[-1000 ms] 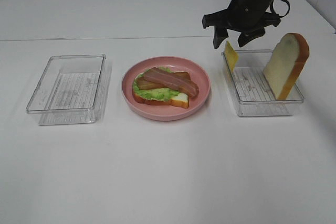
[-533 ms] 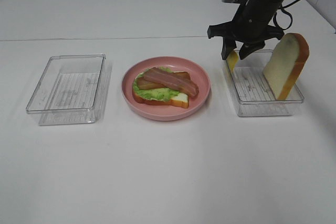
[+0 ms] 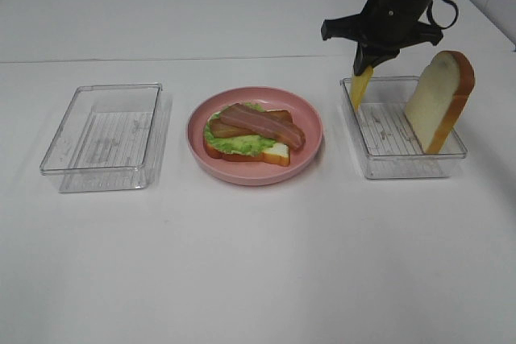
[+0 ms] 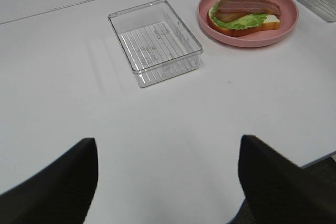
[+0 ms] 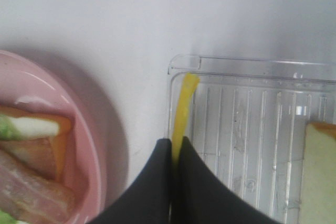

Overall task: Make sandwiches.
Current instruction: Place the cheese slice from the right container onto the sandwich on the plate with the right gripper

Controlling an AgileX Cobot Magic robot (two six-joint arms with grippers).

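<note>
My right gripper (image 3: 367, 66) is shut on the yellow cheese slice (image 3: 360, 88), which is still edge-down in the left end of the right clear tray (image 3: 403, 165); the right wrist view shows the cheese slice (image 5: 182, 111) pinched between the dark fingers (image 5: 152, 182). A thick white bread slice (image 3: 439, 101) leans upright in that tray. On the pink plate (image 3: 310, 122) lies the other bread slice (image 3: 274, 152) topped with green lettuce (image 3: 242, 142) and bacon strips (image 3: 258, 124). My left gripper (image 4: 168, 182) stands open, high over bare table, well away from the plate.
An empty clear tray (image 3: 105, 136) sits left of the plate. The right tray's rim (image 5: 220, 61) lies around the cheese. Bare white table stretches across the front.
The right gripper came down onto the cheese slice, shut on it, but has not yet lifted it out of the tray. The left arm has not moved.
</note>
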